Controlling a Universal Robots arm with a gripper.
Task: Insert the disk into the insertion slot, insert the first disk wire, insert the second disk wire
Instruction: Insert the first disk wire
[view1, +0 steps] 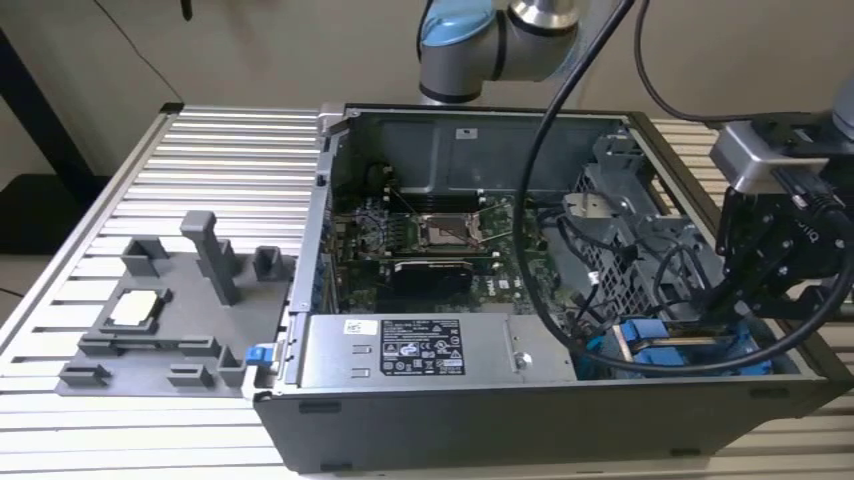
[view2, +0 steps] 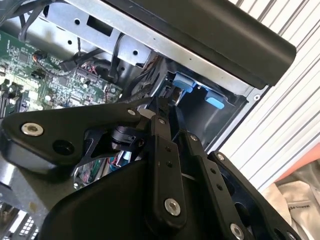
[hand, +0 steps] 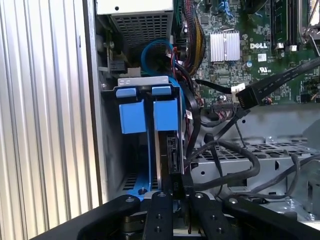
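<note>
At four o'clock in the case (view1: 534, 420), the gripper (hand: 176, 189) clenches the disk (hand: 171, 150), which sits partly down in the insertion slot (hand: 111, 150); the wires (hand: 260, 87) look unplugged.

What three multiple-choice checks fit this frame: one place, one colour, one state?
1. In the exterior view, the insertion slot sits in the computer case at:
A) the near corner at that view's right
B) the near corner at that view's left
C) the far wall's middle

2. The plastic parts at the slot are:
A) red
B) blue
C) yellow

3. The case is:
A) shut
B) open, motherboard exposed
C) tipped on end

Answers:
1 A, the slot lies beside the power-supply box, toward that view's right.
2 B, they show bright blue in the first wrist view.
3 B, the board is visible from above.
</note>
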